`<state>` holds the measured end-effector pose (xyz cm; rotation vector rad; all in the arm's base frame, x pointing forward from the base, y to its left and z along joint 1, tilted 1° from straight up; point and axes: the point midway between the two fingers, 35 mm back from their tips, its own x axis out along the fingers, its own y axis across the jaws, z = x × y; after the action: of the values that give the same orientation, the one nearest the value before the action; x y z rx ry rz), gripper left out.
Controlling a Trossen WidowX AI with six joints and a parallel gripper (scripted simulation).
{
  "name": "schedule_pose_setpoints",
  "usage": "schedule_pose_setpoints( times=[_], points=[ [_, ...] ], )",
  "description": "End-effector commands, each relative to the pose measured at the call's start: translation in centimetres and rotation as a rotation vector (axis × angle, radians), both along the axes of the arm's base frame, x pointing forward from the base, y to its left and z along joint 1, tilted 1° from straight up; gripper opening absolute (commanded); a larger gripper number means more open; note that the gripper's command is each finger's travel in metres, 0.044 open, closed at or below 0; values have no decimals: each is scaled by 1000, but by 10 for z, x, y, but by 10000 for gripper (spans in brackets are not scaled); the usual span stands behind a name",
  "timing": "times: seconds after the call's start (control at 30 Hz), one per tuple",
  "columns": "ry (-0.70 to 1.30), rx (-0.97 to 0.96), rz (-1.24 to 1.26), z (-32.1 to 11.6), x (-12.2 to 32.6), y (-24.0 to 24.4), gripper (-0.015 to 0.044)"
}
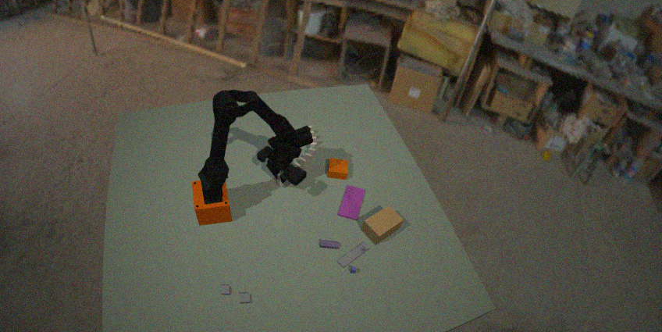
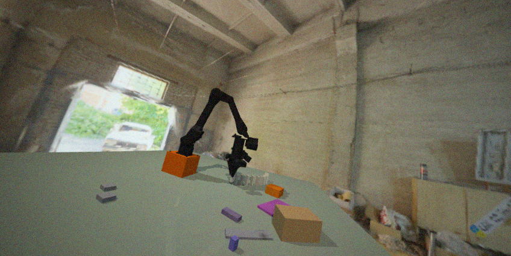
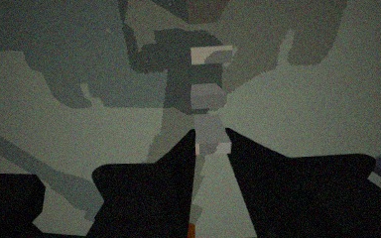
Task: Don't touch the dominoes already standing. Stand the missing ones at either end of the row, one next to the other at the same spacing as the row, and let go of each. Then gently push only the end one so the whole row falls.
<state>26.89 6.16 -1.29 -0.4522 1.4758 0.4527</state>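
A curved row of pale standing dominoes (image 1: 309, 148) (image 2: 255, 180) runs beside and behind my gripper, which hides part of it. My gripper (image 1: 282, 180) (image 2: 232, 177) (image 3: 208, 133) points down at the near end of the row, shut on a pale grey domino (image 3: 210, 128). The held domino is upright, in line with the row, low over the mat; whether it touches the mat I cannot tell. In the wrist view, the nearest row domino (image 3: 207, 96) stands just beyond it with a gap, and another row domino (image 3: 211, 55) stands farther on.
An orange block (image 1: 338, 169) (image 2: 274, 190) lies near the row. A magenta slab (image 1: 351, 202) (image 2: 271, 206), a tan box (image 1: 382, 224) (image 2: 297, 223), a purple bar (image 1: 329, 244) (image 2: 231, 214), a grey strip (image 1: 353, 255) and a small blue-violet block (image 1: 353, 269) are farther off. Two small grey pieces (image 1: 244, 297) (image 2: 106, 197) lie apart.
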Motion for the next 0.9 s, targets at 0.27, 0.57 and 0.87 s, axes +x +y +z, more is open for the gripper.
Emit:
schedule_pose_setpoints(
  times=[0.27, 0.57, 0.87],
  points=[
    [4, -6, 4, -9, -3, -1, 107],
    [4, -6, 4, -9, -3, -1, 291],
    [4, -6, 4, -7, -2, -1, 440]
  ],
)
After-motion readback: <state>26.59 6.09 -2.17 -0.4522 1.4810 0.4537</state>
